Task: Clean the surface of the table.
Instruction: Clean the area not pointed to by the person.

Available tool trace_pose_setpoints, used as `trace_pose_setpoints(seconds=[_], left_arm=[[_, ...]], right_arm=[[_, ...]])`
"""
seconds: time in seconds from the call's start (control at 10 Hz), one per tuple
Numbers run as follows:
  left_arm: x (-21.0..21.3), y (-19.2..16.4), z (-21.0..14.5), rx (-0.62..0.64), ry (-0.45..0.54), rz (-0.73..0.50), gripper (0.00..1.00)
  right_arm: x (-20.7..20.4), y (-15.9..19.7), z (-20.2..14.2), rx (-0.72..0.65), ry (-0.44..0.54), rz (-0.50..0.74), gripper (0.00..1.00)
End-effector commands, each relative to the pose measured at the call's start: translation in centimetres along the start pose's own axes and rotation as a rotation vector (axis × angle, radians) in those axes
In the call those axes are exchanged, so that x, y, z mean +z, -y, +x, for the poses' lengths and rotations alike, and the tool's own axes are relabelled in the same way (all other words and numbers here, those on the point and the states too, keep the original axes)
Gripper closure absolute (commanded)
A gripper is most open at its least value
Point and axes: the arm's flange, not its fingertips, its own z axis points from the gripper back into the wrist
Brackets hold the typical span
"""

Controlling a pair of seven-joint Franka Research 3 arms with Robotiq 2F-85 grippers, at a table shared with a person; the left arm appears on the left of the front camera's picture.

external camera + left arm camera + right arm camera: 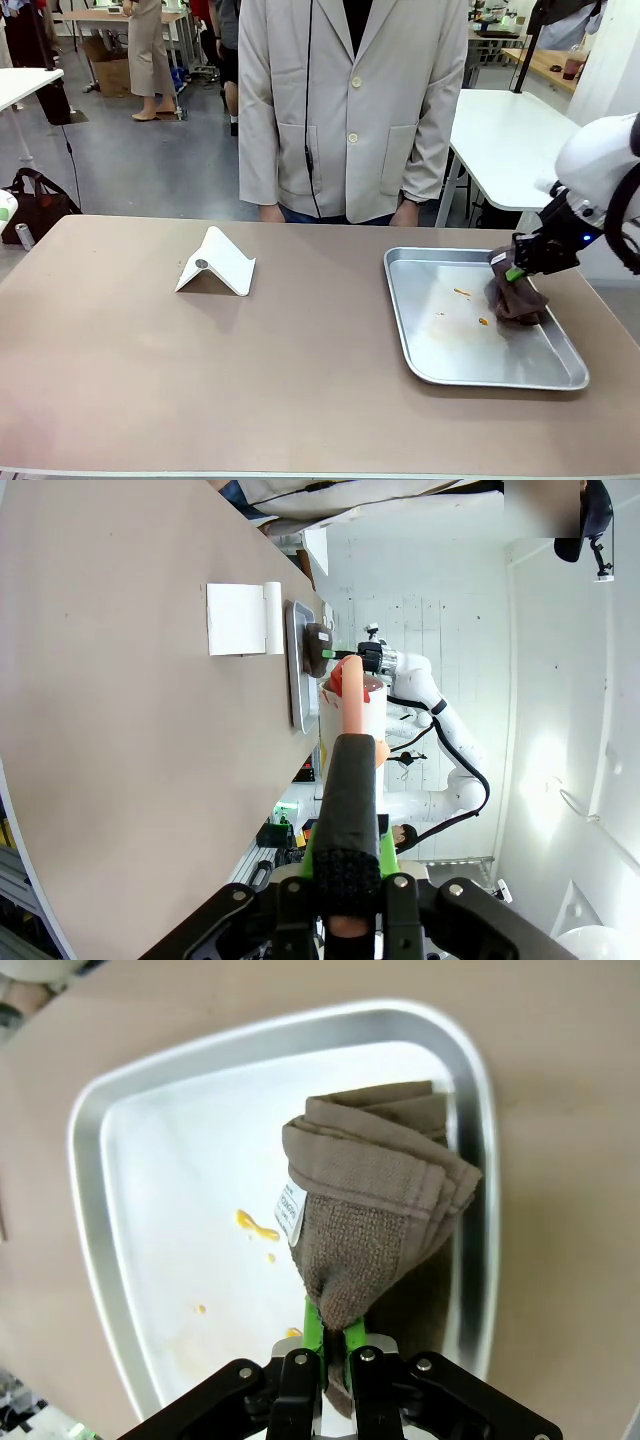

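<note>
1. Right end effector [328,1328]: clamped on a folded brown terry cloth [380,1190] that hangs from its fingertips.
2. Beneath: shiny rectangular metal tray [90,1210], orange smears [255,1225].
3. Under the tray, the matte brownish-taupe desk [200,370].
4. Left end effector [350,780]: closed on a salmon-pink rod [352,705].

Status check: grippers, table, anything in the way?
Right gripper shut on brown cloth, over tray with orange spots. Left gripper shut on peach tube. Table: white stand and tray on it.

Bright even light; soft shadows; sharp focus; wrist views edge-warped.
</note>
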Motion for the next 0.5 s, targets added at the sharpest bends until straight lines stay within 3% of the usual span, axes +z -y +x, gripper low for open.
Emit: trace_pose_setpoints(seconds=[0.0,0.4], left_arm=[[0.1,0.5,-0.1,-0.005,0.007,-0.016,0.78],[0.1,0.5,-0.1,-0.005,0.007,-0.016,0.78]], right_arm=[[-2.1,-0.7,1.3,-0.012,-0.033,0.048,0.91],[-6.0,-2.9,1.2,0.018,-0.113,0.131,0.91]])
